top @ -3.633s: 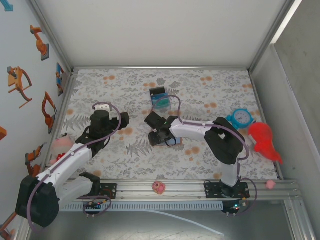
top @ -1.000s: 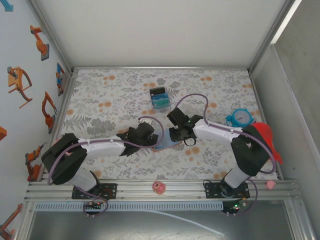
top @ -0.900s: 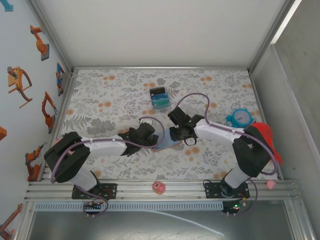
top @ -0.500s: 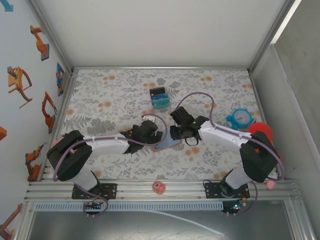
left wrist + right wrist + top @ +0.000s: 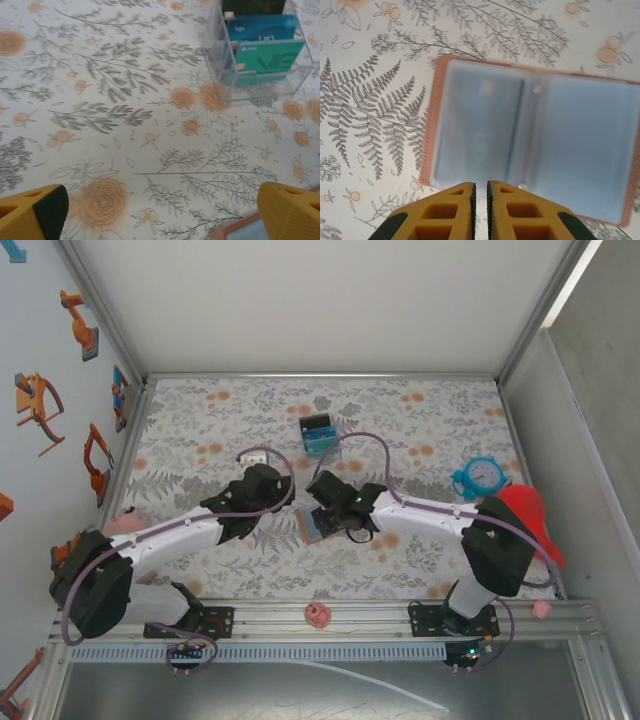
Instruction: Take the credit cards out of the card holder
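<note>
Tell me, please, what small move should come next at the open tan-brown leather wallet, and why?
Probably lower the right gripper to the tan-brown leather card holder: it lies open and unheld, while the nearly shut right gripper sits at its edge.

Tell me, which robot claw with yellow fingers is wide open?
The left gripper: its yellow fingers sit far apart at the picture's corners. The right gripper is nearly closed, at the edge of the open tan-brown card holder.

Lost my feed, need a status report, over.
Left gripper open above table. Right gripper nearly shut at edge of card holder. It lies open, flat. Clear box stands apart.
</note>
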